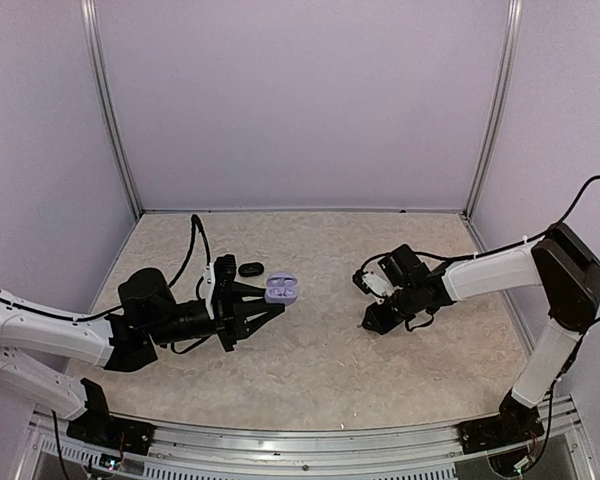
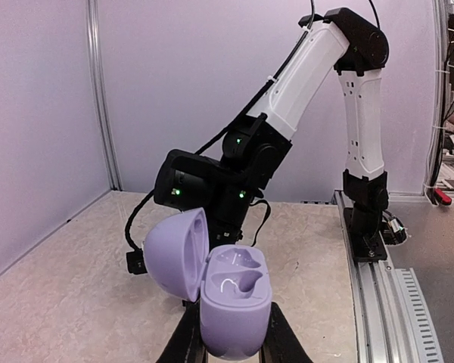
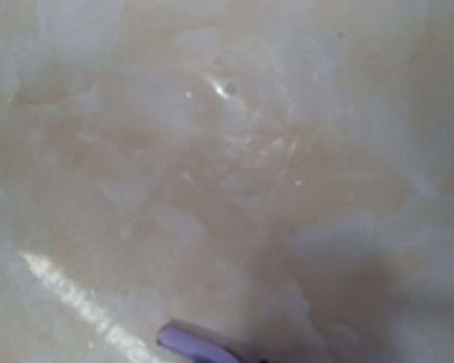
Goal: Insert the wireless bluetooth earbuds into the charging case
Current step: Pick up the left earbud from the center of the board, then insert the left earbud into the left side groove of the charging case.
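Over the bench (image 1: 330,380), seen from the top camera, the left gripper (image 1: 273,298) is held high and reaches rightward. Its jaws are clamped on the charging case (image 1: 281,288), a pale lavender oval held well above the marbled surface with its lid swung open. Just beside it on the left, a small black oval object (image 1: 250,268) rests on the bench. Well apart to the right, the right gripper (image 1: 370,320) tilts down towards the bench; at this size I cannot tell whether its jaws are parted or closed. The earbuds are too small to make out from up here.

From the left wrist, the charging case (image 2: 233,302) fills the lower middle, its base pinched between two dark fingers (image 2: 183,344). It is smooth, egg-rounded lavender plastic. The domed lid stands hinged off to the left, and the base shows two curved moulded wells (both look hollow, with a thin bright glint in the nearer one). Behind it leans the right arm (image 2: 310,68), its fingertips hidden by the lid.

From the right wrist, nearly everything is blurred bench (image 3: 227,151) seen very close. A lavender sliver (image 3: 189,342) pokes in at the bottom edge (too blurred to say whether it is an earbud).
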Tool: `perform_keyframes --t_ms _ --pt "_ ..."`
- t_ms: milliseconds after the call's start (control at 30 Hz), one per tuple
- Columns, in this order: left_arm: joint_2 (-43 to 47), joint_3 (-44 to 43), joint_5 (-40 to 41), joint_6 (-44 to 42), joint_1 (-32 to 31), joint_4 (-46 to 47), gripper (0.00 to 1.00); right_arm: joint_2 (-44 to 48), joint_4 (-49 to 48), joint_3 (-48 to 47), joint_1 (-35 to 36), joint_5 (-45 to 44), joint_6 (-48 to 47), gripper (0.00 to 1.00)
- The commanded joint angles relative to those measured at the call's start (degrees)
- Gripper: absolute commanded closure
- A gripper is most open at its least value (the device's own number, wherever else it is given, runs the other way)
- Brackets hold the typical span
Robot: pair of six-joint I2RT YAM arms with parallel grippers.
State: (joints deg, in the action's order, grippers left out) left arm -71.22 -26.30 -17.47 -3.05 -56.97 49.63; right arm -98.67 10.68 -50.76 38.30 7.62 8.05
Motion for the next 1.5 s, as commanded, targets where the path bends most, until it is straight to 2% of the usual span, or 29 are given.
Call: perform_keyframes --t_ms 0,300,500,667,800,967,1200,1467 --pt "-0.6 -0.3 0.3 -0.1 0.0 1.5 1.0 2.7 1.1 -0.7 1.9 -2.6 -2.4 0.85" --pt "-1.4 1.2 -2.2 0.5 1.0 4.1 1.0 12.1 -0.6 -0.8 4.1 -5.3 -9.2 0.88" --pt "-1.8 3.0 -8.0 -4.1 1.0 5.5 1.0 20.2 0.1 -1.5 7.2 -7.2 -14.8 0.88" --pt "-1.0 3.3 -8.6 -9.5 -0.2 2.3 1.0 27.8 0.9 -3.3 13.0 -10.8 -19.6 0.88" --pt "0.0 4.0 -8.2 -10.5 -0.5 2.8 1.0 31.5 1.6 -4.9 18.7 -13.7 -23.5 0.87" --pt "-1.1 2.8 -7.9 -8.6 -0.4 2.8 1.0 32.7 2.1 -7.5 27.3 -19.3 -28.4 0.88" --pt "-4.0 0.4 -9.3 -4.6 0.1 2.9 1.0 29.6 2.8 -11.5 38.0 -30.0 -35.7 0.88" --pt "-5.1 -0.8 -10.8 -2.0 0.5 2.8 1.0 26.2 3.6 -13.8 43.5 -36.2 -41.7 0.88"
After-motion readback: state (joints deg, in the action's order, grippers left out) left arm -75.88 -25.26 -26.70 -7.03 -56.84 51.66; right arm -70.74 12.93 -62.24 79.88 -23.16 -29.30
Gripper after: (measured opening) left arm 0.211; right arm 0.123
